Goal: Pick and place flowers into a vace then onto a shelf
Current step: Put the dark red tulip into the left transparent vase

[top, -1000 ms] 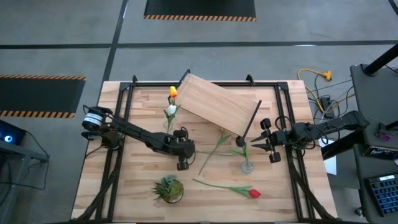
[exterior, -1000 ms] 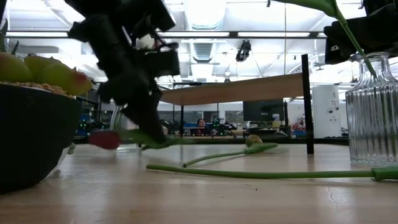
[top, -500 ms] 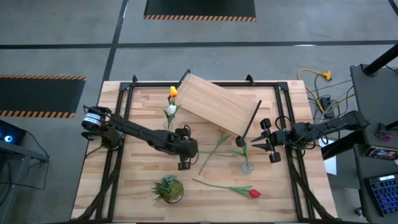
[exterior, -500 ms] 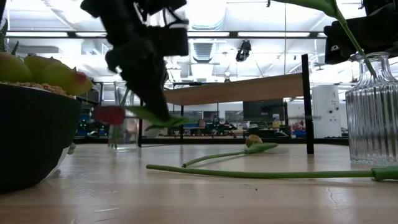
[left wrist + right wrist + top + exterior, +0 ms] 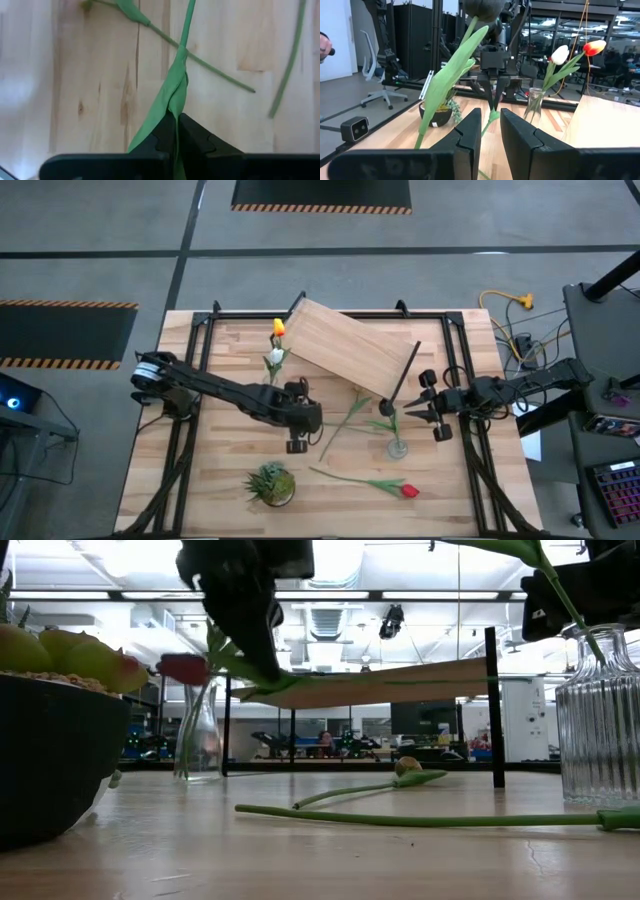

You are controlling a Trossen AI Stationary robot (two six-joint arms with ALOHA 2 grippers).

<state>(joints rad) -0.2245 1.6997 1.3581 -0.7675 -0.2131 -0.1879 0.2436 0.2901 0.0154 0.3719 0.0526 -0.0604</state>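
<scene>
Low view shows my left gripper (image 5: pixel 262 662) pinched shut on a red tulip (image 5: pixel 185 668), lifted above the table (image 5: pixel 330 850); next I carry it to a vase (image 5: pixel 198 735).

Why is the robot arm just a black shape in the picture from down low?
In the low view, bright ceiling lights shine from behind, so the left gripper goes dark like a shadow; the black pot up close looks blurry. The high view is evenly lit.
</scene>
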